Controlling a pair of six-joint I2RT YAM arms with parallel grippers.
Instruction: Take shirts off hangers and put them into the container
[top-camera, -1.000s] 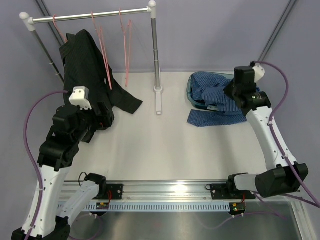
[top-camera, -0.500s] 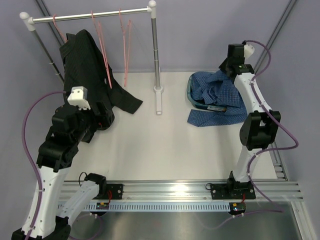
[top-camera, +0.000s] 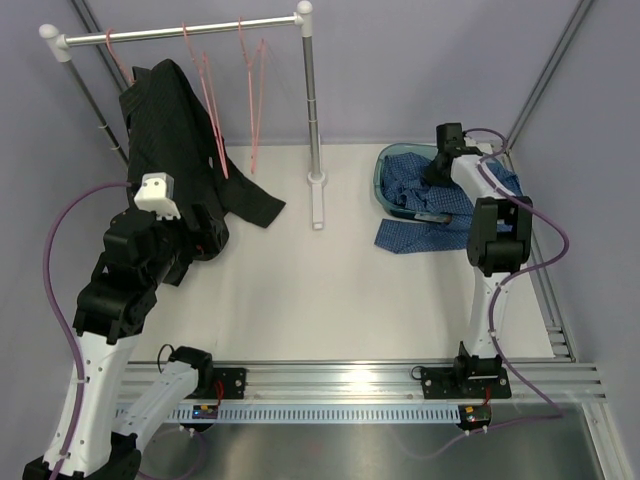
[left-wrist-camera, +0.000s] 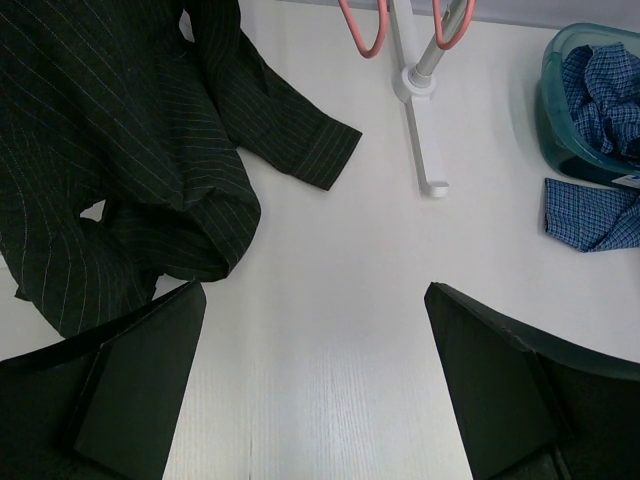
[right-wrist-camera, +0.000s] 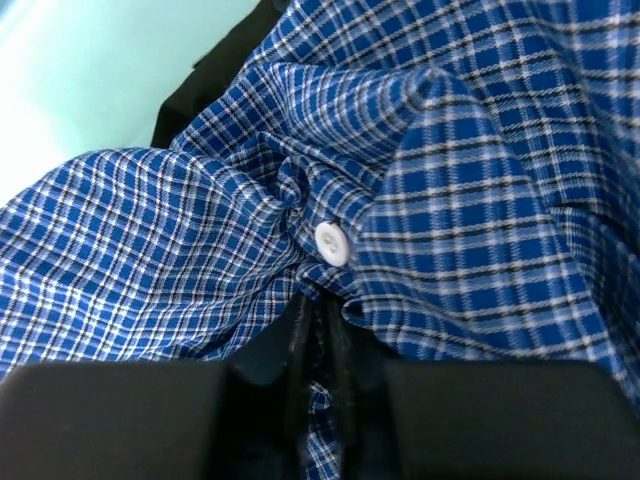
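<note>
A dark pinstriped shirt (top-camera: 165, 130) hangs from a pink hanger (top-camera: 118, 55) on the rail and trails onto the table (left-wrist-camera: 130, 130). Two bare pink hangers (top-camera: 205, 90) (top-camera: 250, 95) hang beside it. The blue checked shirt (top-camera: 440, 200) lies bunched in the teal container (top-camera: 384, 180), with one part spilling over its near rim onto the table. My right gripper (right-wrist-camera: 318, 330) points down into the container, its jaws close together with a fold of the blue shirt (right-wrist-camera: 450, 200) between them. By the dark shirt's hem, my left gripper (left-wrist-camera: 315, 380) stands open over bare table.
The rail's white post and foot (top-camera: 317, 190) stand mid-table between the dark shirt and the container (left-wrist-camera: 560, 120). A dark patch (right-wrist-camera: 215, 75) shows beside the blue cloth inside the teal wall (right-wrist-camera: 100, 70). An aluminium track (top-camera: 330, 380) runs along the near edge.
The right arm has come down from above the tub and now reaches down into it. The left arm and dark shirt have not moved.
</note>
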